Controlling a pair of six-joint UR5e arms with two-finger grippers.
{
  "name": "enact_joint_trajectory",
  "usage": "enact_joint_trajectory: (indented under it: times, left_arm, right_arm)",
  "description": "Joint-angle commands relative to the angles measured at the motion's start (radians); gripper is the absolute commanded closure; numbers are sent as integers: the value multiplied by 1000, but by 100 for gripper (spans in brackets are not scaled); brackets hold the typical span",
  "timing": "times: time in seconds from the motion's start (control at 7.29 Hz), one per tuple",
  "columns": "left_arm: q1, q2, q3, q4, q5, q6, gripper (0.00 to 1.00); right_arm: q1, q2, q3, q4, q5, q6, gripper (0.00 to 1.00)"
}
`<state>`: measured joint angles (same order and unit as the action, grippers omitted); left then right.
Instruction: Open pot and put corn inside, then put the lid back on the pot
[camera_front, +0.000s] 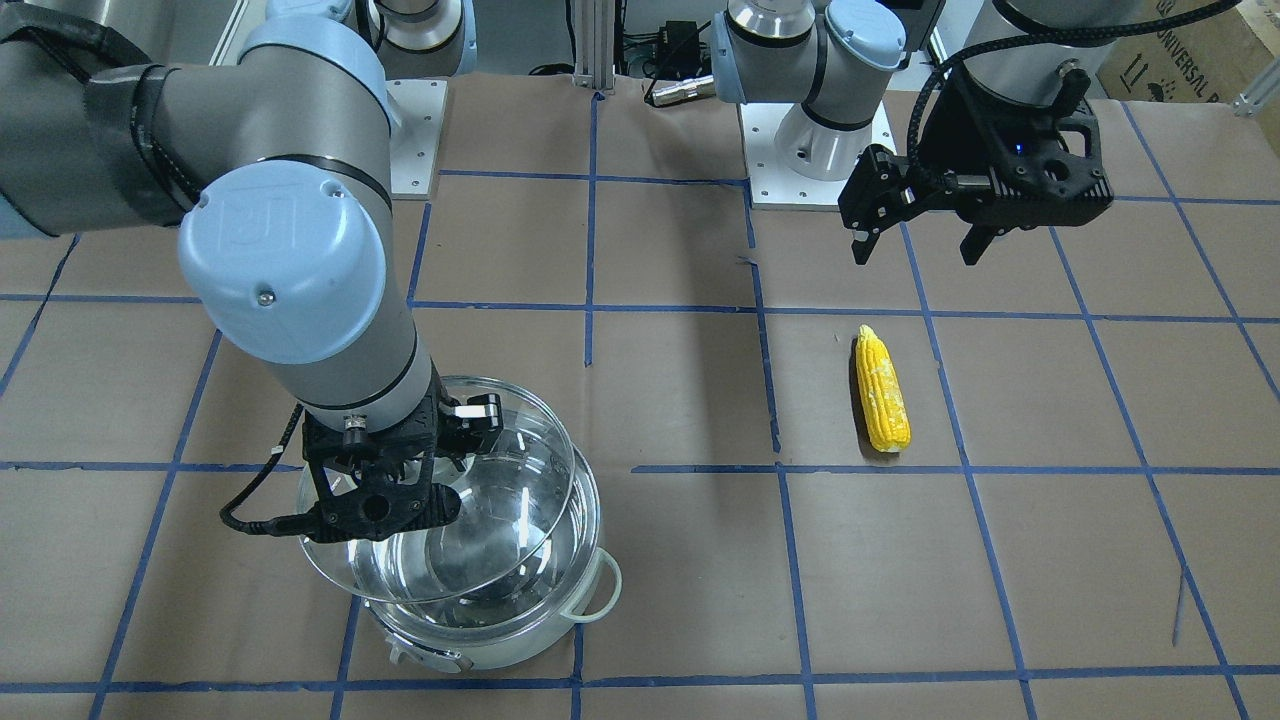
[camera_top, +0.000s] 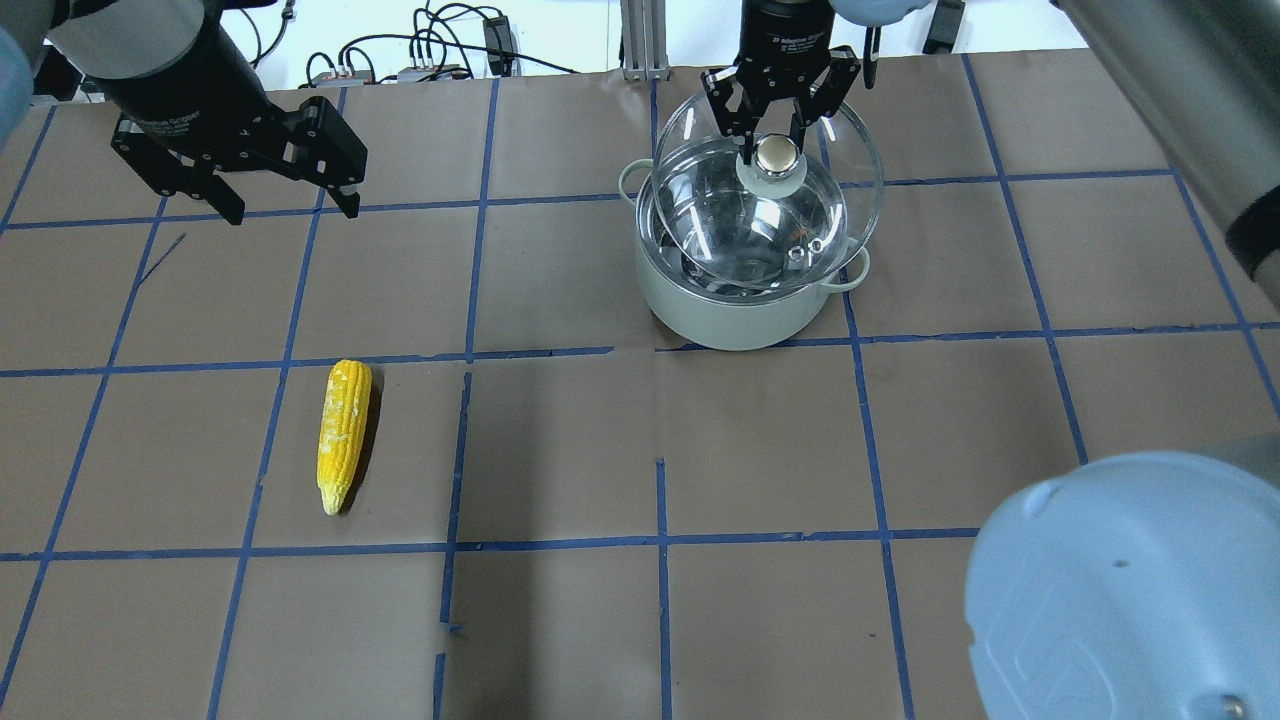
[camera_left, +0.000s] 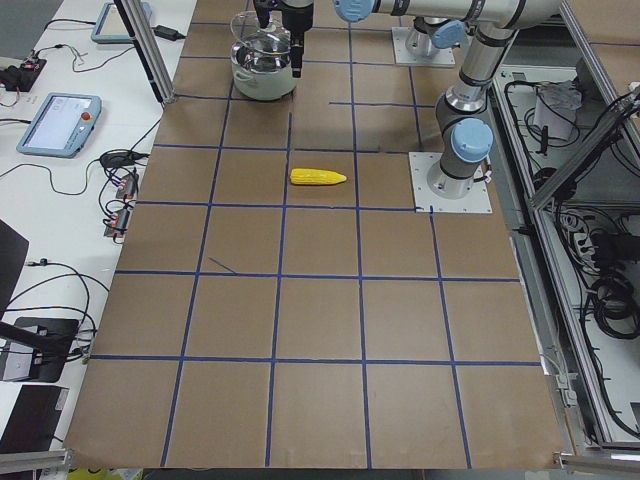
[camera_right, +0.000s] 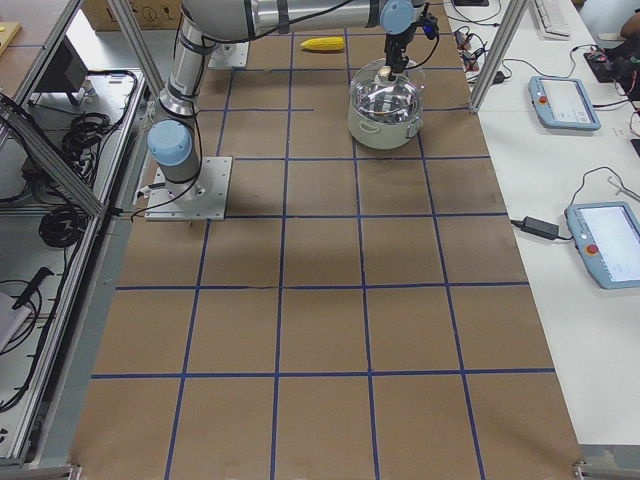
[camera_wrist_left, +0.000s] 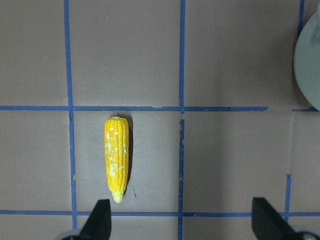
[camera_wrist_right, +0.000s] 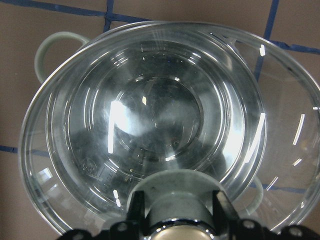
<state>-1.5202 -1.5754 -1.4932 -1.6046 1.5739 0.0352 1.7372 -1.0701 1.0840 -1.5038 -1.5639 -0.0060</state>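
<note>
The steel pot (camera_top: 730, 315) stands on the table's far right part. My right gripper (camera_top: 772, 150) is shut on the knob (camera_wrist_right: 177, 190) of the glass lid (camera_top: 850, 170). It holds the lid tilted just above the pot and shifted off centre, so part of the rim is uncovered. The pot looks empty through the glass (camera_wrist_right: 150, 120). The yellow corn (camera_top: 343, 432) lies flat on the left, pointed end toward me. My left gripper (camera_top: 293, 212) is open and empty, hovering above the table beyond the corn. In the left wrist view the corn (camera_wrist_left: 116, 157) lies ahead of the open fingers (camera_wrist_left: 100, 222).
Brown paper with a blue tape grid covers the table (camera_top: 660, 450). The two arm bases (camera_front: 815, 150) sit at the robot's edge. Tablets and cables (camera_right: 565, 100) lie on the side bench beyond the table.
</note>
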Motion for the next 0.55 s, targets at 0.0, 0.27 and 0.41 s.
enact_joint_trajectory:
  times: [0.0, 0.27, 0.41]
  left_arm:
    - [-1, 6, -21, -3, 2, -1, 0]
    - [24, 11, -76, 4, 0, 96, 0]
    - [64, 3, -147, 29, -9, 130, 0]
  right_arm:
    - [-53, -60, 25, 74, 2, -101, 66]
    - [-155, -161, 75, 170, -5, -246, 66]
    - [-195, -212, 124, 180, -8, -265, 66]
